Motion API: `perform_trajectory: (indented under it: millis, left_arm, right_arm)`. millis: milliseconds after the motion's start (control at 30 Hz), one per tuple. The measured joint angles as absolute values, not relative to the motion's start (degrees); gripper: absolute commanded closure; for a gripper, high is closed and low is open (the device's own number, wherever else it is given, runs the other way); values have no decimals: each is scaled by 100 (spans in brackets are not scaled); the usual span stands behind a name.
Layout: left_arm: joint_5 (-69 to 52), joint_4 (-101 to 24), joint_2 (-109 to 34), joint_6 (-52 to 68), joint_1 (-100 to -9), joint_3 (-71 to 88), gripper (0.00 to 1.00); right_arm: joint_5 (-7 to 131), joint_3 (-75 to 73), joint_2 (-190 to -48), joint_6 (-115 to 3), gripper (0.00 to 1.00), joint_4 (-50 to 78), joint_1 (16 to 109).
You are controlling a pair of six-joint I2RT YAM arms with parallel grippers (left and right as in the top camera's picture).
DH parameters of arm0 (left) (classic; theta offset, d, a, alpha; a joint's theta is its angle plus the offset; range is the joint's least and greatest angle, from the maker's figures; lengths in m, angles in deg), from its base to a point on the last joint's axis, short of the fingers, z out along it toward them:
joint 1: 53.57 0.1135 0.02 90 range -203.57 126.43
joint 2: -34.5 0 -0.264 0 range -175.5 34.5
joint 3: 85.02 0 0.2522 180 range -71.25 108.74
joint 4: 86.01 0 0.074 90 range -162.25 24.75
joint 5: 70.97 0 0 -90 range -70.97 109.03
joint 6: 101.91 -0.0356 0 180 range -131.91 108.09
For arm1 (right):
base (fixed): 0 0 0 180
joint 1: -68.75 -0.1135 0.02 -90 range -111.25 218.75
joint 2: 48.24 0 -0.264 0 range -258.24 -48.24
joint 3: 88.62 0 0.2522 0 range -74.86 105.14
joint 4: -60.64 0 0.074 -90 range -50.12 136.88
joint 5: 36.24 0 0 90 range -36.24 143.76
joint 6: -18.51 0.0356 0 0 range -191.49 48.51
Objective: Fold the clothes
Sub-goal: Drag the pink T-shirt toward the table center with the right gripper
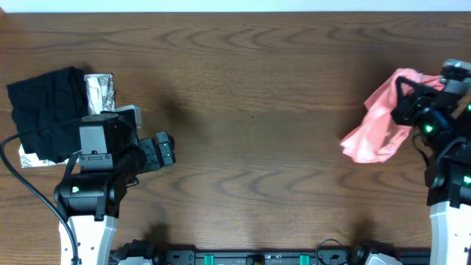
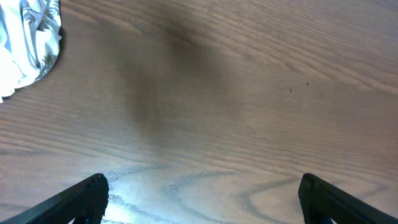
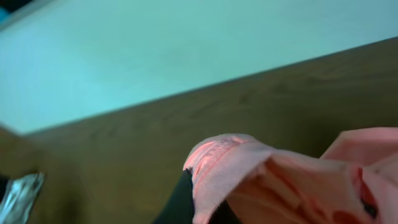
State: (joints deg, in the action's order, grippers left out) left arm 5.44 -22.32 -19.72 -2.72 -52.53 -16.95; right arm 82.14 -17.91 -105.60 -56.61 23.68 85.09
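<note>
Fabric bunched into a crumpled lump is what we find at the right edge of the table [image 1: 250,88]: the salmon-pink T-shirt [image 1: 377,121], its lettering hidden in the folds; the right gripper [image 1: 408,107] is pressed together on its upper right part, pinching the cloth; from the wrist we see pink material draped over one dark finger [image 3: 180,202]; we cannot tell whether the shirt is lifted off the wood. At the left, well apart, the left gripper [image 1: 168,149] hangs over bare wood with its jaws spread wide, touching nothing; behind that arm lie a black garment [image 1: 44,110] and a silvery-white patterned cloth [image 1: 99,88], the black one on top of the other.
</note>
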Motion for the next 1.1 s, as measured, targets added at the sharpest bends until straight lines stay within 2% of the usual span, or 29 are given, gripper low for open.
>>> perform_trajectory:
  millis: [333,500,567,767,1033,1067,1100]
  left_arm:
    - [529,-2232,-1972,-272,-5253,-1695,0]
    - [334,-2385,-1972,-270,-5299,-1695,10]
    - [286,-2523,-1972,-281,-5395,-1695,10]
    - [247,-2971,-1983,-292,-5964,-1695,10]
    - [511,-3073,-2370,-272,-6713,-1695,10]
    - [544,-3071,-2442,-272,-6766,-1695,10]
    - [557,-3071,-2505,-275,-6803,-1695,10]
  right_arm:
    - [9211,-1791,-10560,-6474,99,2156,8446]
    - [9581,-1789,-10560,-7062,99,1522,8310]
    - [9539,-1786,-10560,-7292,99,1251,8144]
    - [8960,-1771,-10560,-7906,99,862,7091]
    - [7847,-1666,-10999,-8374,99,868,4741]
    - [7694,-1662,-11168,-8420,83,866,4444]
    - [7526,-1662,-11314,-8433,62,873,4251]
